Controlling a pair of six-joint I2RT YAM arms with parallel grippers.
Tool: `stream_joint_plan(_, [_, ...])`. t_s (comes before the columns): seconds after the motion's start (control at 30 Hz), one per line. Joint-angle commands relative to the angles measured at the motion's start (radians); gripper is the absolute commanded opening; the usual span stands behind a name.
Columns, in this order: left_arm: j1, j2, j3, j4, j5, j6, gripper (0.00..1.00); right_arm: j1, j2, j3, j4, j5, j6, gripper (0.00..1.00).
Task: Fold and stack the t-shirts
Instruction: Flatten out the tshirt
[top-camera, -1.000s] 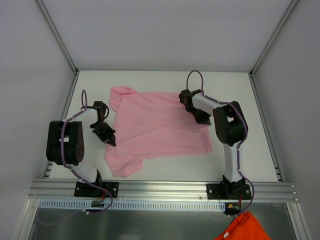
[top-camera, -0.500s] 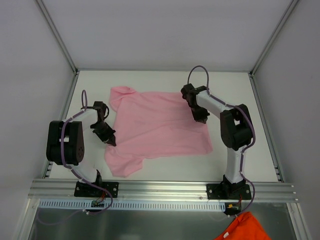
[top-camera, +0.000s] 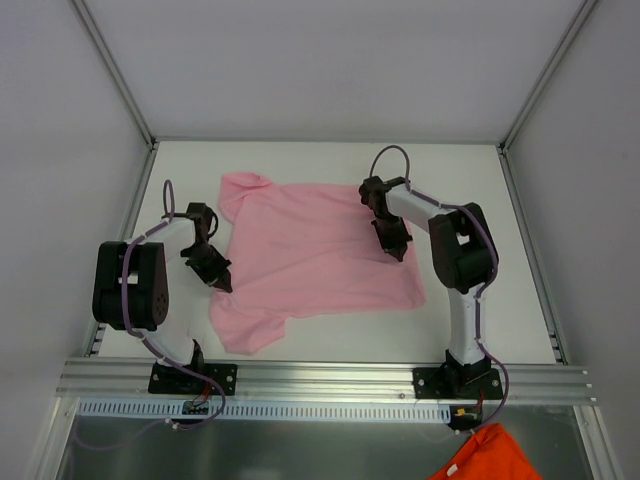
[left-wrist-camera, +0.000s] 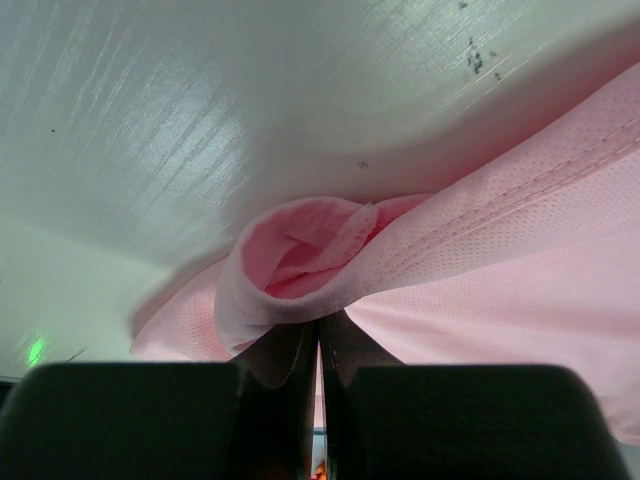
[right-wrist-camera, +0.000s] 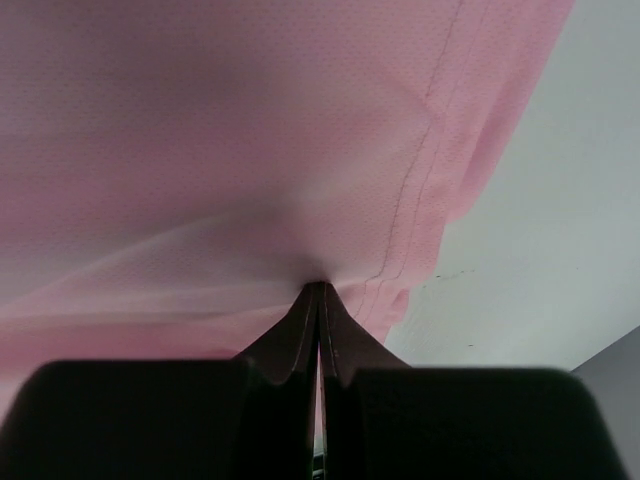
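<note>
A plain light pink t-shirt (top-camera: 310, 255) lies spread flat on the white table, sleeves toward the left. My left gripper (top-camera: 223, 284) sits at the shirt's left edge between the two sleeves. In the left wrist view this gripper (left-wrist-camera: 319, 320) is shut, with a rolled fold of the pink t-shirt (left-wrist-camera: 300, 250) bunched at its tips. My right gripper (top-camera: 393, 252) rests on the shirt's right part, inside the hem. Seen from the right wrist, that gripper (right-wrist-camera: 320, 287) is shut, and the pink t-shirt (right-wrist-camera: 200, 150) puckers into creases that meet at its tips.
The table (top-camera: 480, 200) is boxed in by grey walls with slanted frame posts at the back corners. An aluminium rail (top-camera: 320, 375) carries both arm bases at the near edge. An orange cloth (top-camera: 487, 455) lies below the table at the bottom right.
The right arm swung its elbow out and back, and its gripper ended a little further left and nearer on the shirt. The left arm and the shirt's outline stayed the same.
</note>
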Motion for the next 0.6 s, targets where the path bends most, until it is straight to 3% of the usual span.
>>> stream_joint_plan(0.0, [0.011, -0.029, -0.012, -0.022, -0.006, 0.018, 0.0, -0.003, 0.033, 0.028, -0.039, 0.003, -0.004, 0.01])
stream_joint_plan(0.57, [0.046, -0.035, 0.004, -0.076, -0.035, 0.032, 0.0, -0.008, 0.087, 0.175, -0.053, 0.356, -0.012, 0.01])
